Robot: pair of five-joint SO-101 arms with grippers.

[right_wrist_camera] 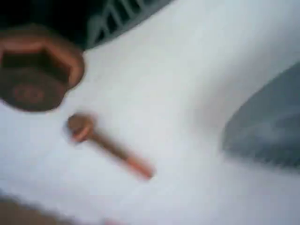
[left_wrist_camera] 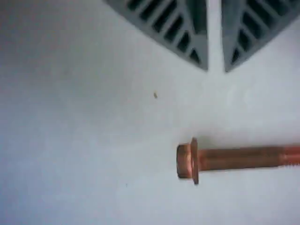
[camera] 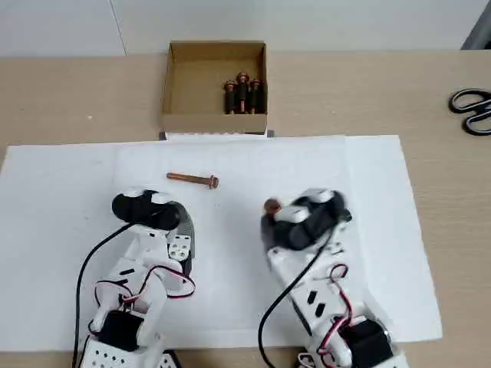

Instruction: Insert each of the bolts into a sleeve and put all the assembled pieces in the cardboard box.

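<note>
A loose copper bolt [camera: 192, 179] lies flat on the white paper [camera: 69, 230], just beyond my left gripper [camera: 186, 230]. In the left wrist view the bolt [left_wrist_camera: 234, 159] lies past the grey ribbed fingers [left_wrist_camera: 187, 33], which stand almost together with nothing between them. My right gripper [camera: 270, 218] is shut on a piece with a copper hex head [camera: 271, 205]. That head [right_wrist_camera: 35, 77] fills a corner of the right wrist view against something dark, and the loose bolt [right_wrist_camera: 108, 147] lies farther off. The cardboard box [camera: 175, 84] at the back holds three assembled pieces [camera: 242, 95].
Black scissors [camera: 472, 110] lie on the wooden table at the far right. The paper covers the middle of the table, up to the box's front wall. Cables run along both arms near the front edge.
</note>
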